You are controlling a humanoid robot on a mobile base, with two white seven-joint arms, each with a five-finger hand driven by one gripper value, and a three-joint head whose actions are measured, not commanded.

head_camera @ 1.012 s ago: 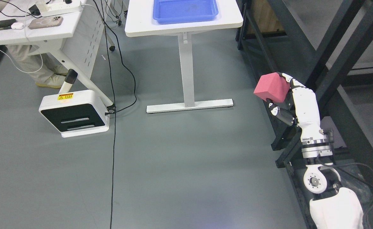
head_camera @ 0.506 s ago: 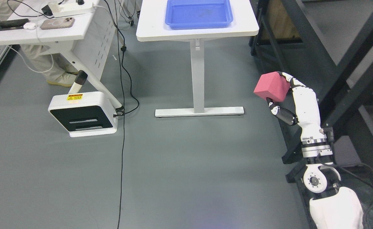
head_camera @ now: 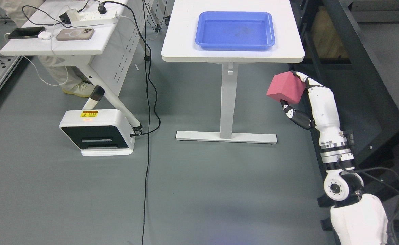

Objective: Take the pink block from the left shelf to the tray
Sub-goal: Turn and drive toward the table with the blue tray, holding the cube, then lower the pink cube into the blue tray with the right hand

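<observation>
My right hand (head_camera: 296,93) is shut on the pink block (head_camera: 284,87), holding it in the air over the grey floor, right of the white table's leg. The blue tray (head_camera: 235,30) lies on the white table (head_camera: 182,51) at the top centre, higher in the picture than the block and to its left. Nothing lies in the tray. The right arm comes up from the lower right corner. The left arm does not show.
A dark metal shelf frame (head_camera: 362,68) runs down the right side, close behind my right arm. A white box-shaped device (head_camera: 97,132) stands on the floor at left, with a black cable (head_camera: 147,136) trailing down. A second desk (head_camera: 63,44) with phones and a power strip has a person's legs beneath it.
The whole picture has shifted down and to the right, so the camera has moved; the tray now shows in full. The block stays in my right hand.
</observation>
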